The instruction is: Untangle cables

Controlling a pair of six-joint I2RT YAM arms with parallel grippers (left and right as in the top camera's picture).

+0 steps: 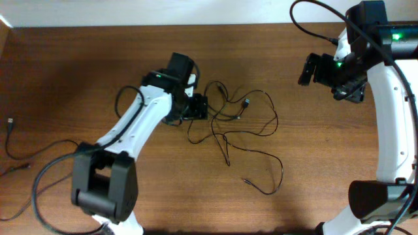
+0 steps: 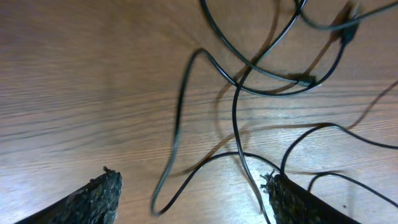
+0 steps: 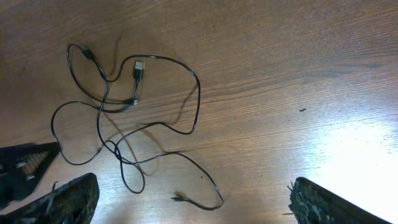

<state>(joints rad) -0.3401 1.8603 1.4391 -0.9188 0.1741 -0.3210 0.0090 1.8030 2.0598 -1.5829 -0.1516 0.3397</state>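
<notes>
The left gripper (image 2: 191, 180) is spread wide, with the cables (image 2: 234, 115) looping between and just ahead of its fingers. The right gripper (image 3: 193, 185) gapes wide and empty, the cables well ahead of it.

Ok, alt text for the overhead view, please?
A loose tangle of thin black cables lies in the middle of the wooden table, with the left gripper at the tangle's left edge. The right gripper sits at the picture's upper right, well apart from the cables.
</notes>
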